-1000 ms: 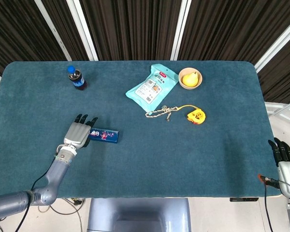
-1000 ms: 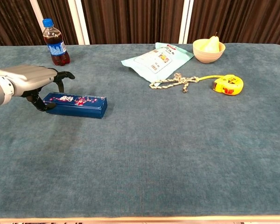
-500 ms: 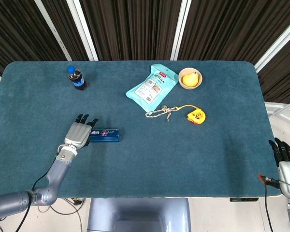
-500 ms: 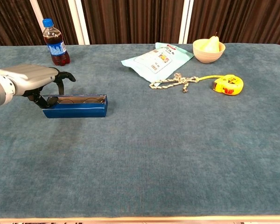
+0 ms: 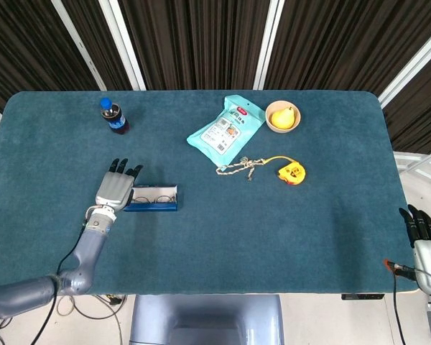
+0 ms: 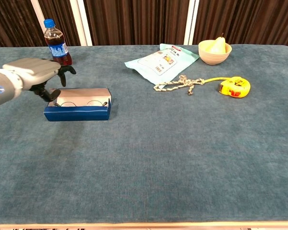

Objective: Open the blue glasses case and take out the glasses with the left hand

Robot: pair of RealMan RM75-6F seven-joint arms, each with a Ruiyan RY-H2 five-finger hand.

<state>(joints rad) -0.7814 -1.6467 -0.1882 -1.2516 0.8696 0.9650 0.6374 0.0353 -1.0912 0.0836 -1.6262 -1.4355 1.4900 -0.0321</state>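
blue glasses case [image 6: 78, 106] lies open at table's [image 5: 287, 230] left-front area, lid tipped back, pale lining up. glasses [image 6: 81, 102] inside, lenses visible. left hand [image 6: 36, 73] at case's left end, fingers spread, thumb down by the end wall; cannot tell whether it grips it. right hand [image 5: 425, 241] off table's right edge, fingers apart, holding nothing.

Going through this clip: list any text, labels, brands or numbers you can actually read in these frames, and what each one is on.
No text reads clearly enough to quote.
Snack packet: white label with print and a red patch, too small to read.
Cola bottle: blue label, lettering blurred.
Yellow tape measure: red marking on its face, unreadable.
Blue glasses case: now open with the glasses inside; no print visible.
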